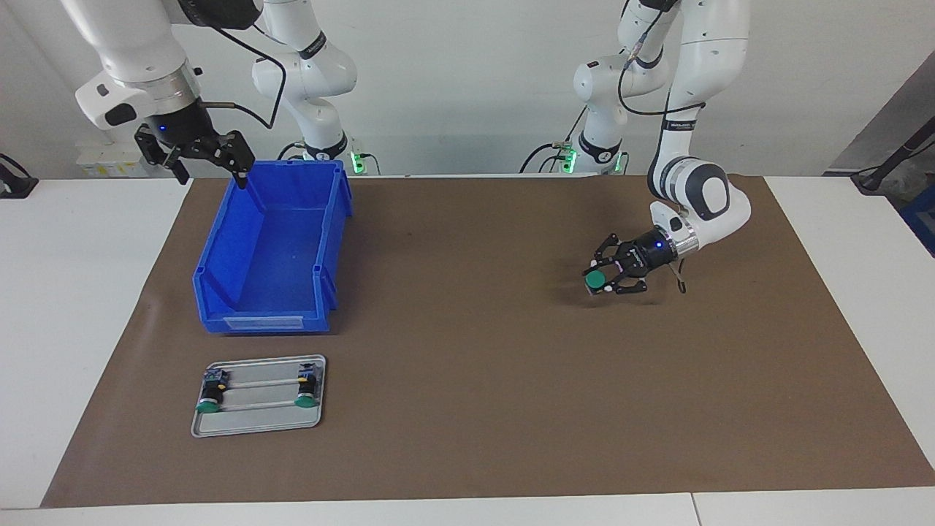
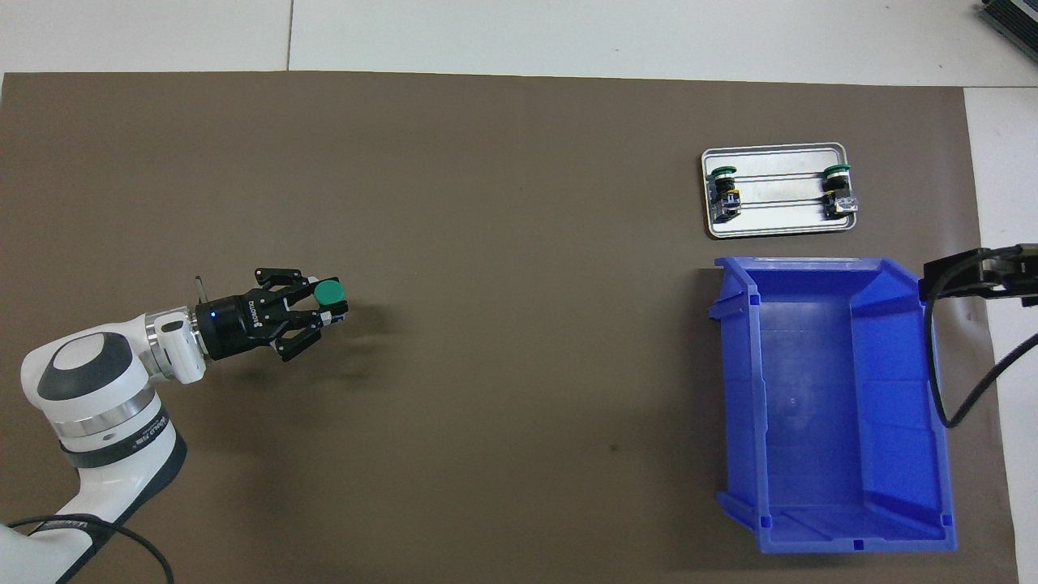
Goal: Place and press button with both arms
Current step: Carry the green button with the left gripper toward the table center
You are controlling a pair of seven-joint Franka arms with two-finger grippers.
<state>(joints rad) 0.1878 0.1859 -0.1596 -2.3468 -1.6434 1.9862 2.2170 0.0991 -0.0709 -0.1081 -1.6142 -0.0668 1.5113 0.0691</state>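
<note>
While a brown mat (image 1: 467, 409) covers most of the white desk (image 1: 80, 292), two large white jointed arms come in from the robots' edge. The left arm (image 1: 697, 109) bends down low over the mat toward its own end of the desk, and the right arm (image 1: 139, 58) waits raised at the other end.

A deep blue plastic bin (image 1: 274, 248), open at the top, stands on the mat toward the right arm's end, close to the robots' edge. Just beside it, nearer the desk's outer edge, lies a flat silver metal tray (image 1: 257, 427) with a raised rim. Two small push-buttons (image 2: 837, 188) with green caps and dark blocks lie on their sides in the tray, one at each short end, well apart.

Lying nearly level just above the mat, the left gripper (image 1: 608, 275) has its jaws partly closed on the button (image 1: 595, 280), a round flat green cap on a black barrel, with the cap facing up. The button's base is clear of the mat.

Hanging over the bin's end nearest the tray, the right gripper (image 1: 197, 153) has its jaws spread wide and holds nothing.
</note>
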